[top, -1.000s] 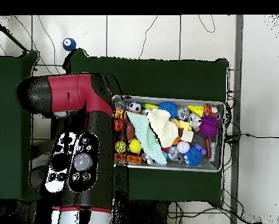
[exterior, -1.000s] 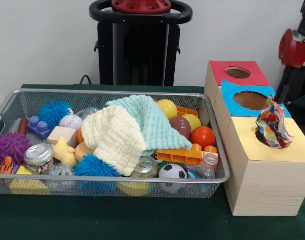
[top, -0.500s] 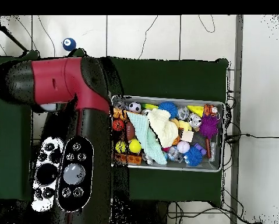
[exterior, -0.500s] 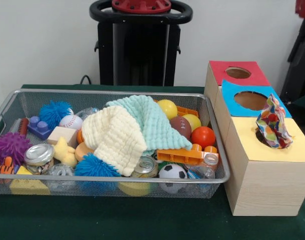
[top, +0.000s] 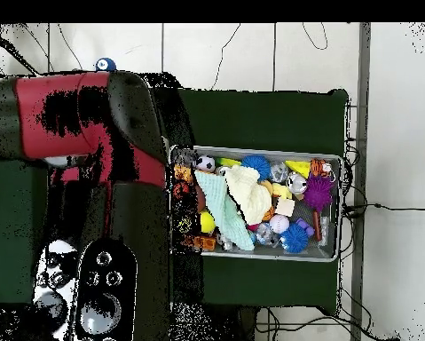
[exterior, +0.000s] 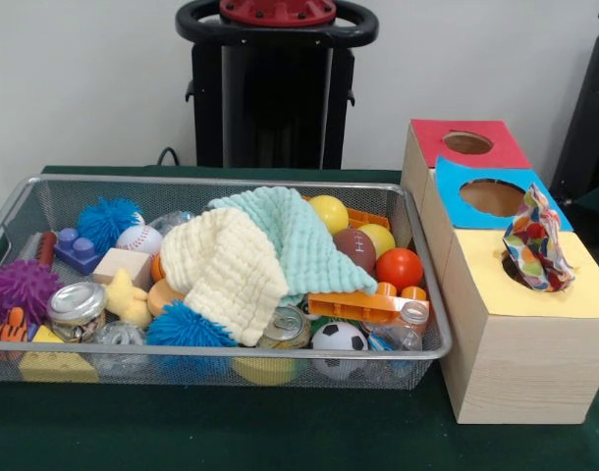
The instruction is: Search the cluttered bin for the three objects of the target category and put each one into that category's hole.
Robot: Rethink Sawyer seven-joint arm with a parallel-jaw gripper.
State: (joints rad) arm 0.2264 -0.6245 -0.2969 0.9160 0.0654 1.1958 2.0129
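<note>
Since the earlier frames the red and black arm has swung further across the overhead view and now fills its left side, while in the front view the red part that showed at the far right edge is gone. Nothing in the bin has shifted. No claw shows in either view, so its state is out of sight.

A patterned cloth sits stuffed in the hole of the yellow box top, most of it sticking up out of the opening. That suggests cloths are the target category, with one delivered or nearly so. Two more lie in the middle of the bin: a cream cloth draped over a mint cloth, both resting on the toys. The blue hole and red hole behind are empty.

The step in hand looks like the arm lifting and drawing back, away from the boxes and the bin. Next the arm would need to come down over the cream cloth, which lies uppermost, and pinch a raised fold near its middle, keeping clear of the can and the orange block at its near edge.
</note>
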